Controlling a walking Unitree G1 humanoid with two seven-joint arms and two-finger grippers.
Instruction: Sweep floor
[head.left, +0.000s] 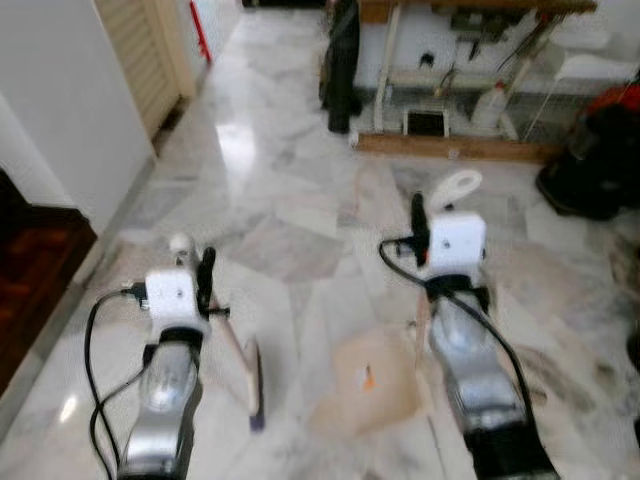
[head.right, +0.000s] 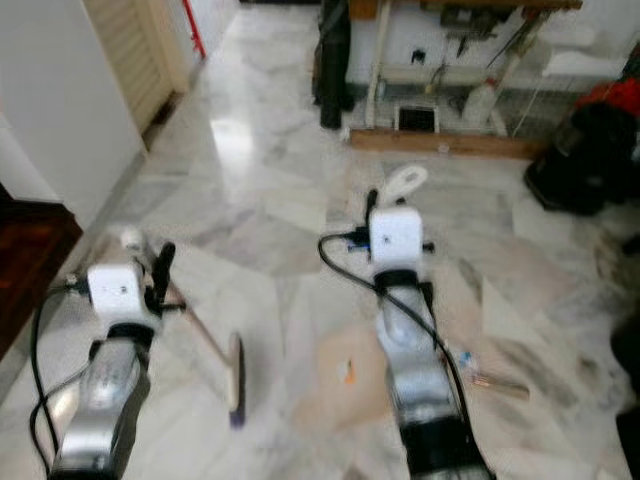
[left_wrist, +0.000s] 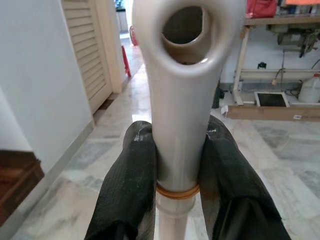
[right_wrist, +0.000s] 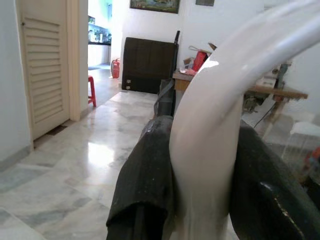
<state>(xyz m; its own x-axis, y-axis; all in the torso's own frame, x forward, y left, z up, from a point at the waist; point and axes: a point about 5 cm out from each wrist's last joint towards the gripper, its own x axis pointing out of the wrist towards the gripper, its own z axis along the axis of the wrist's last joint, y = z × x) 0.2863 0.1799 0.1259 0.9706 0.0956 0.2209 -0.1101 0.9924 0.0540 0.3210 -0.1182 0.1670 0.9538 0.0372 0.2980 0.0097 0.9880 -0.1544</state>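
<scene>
Two silver arms run up from six o'clock, shiny ribbed metal forearms with dark bands near the lower edge. Each ends in a white boxy wrist block: the left one (head.left: 172, 296) at eight o'clock, the right one (head.left: 455, 242) just past centre toward three. A black cable (head.left: 92, 350) loops off the left block and trails down beside the forearm; another black cable (head.left: 490, 325) curls from the right block and runs along that arm. The left hand (left_wrist: 180, 200) has thick, matt black fingers (left_wrist: 127, 195) with a fine woven texture; the right hand (right_wrist: 200, 200) has the same black fingers (right_wrist: 147, 190).
</scene>
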